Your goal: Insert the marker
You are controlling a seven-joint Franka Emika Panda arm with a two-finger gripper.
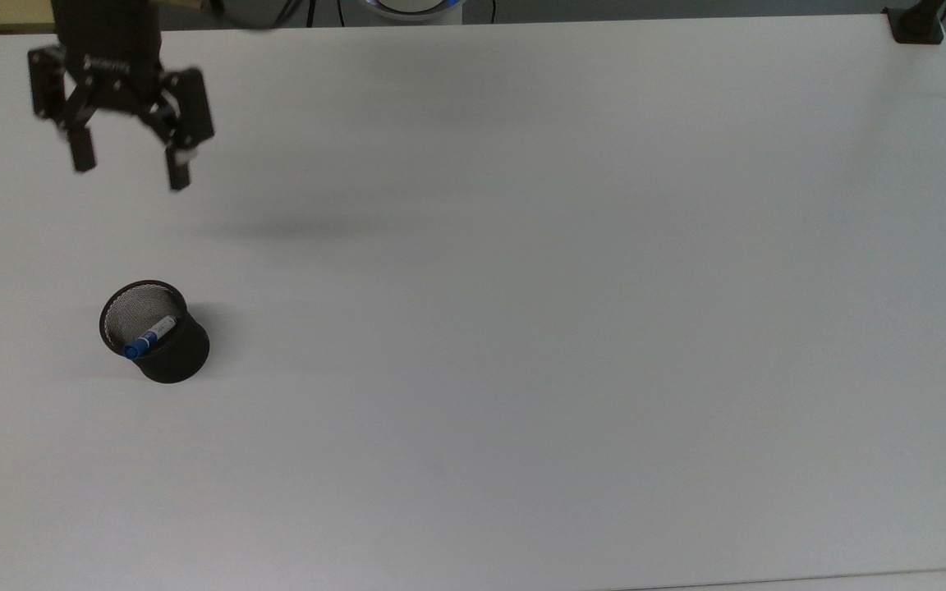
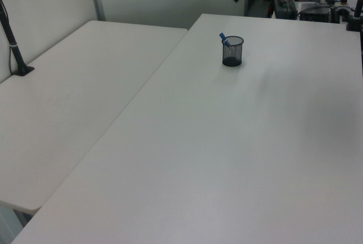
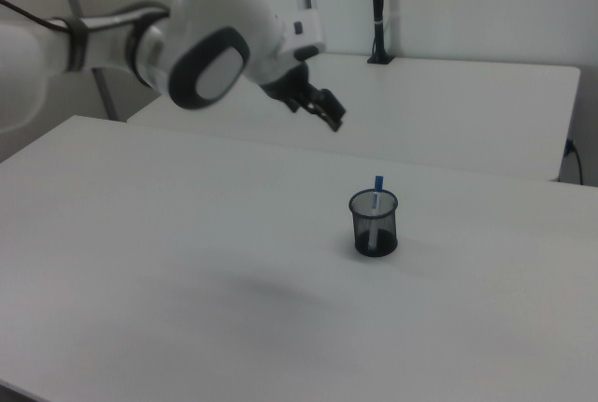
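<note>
White desk (image 1: 571,328) carries a black mesh cup (image 1: 163,355) holding the marker (image 1: 148,336). Second desk (image 2: 68,96) adjoins. Pincer (image 1: 128,168) released, well above.

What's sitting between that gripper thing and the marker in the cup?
Nothing: in the top view only bare white table separates the open gripper from the marker, which stands in the black mesh cup.

Lighting's even and diffuse on your white desk (image 1: 571,328), no hard glare. Soft smeared shadow sits mid-left in the top view, plus a small one beside the mesh cup (image 1: 163,345). The gripper (image 1: 128,168) is motion-blurred. Left and right views look softer, slightly washed out.
</note>
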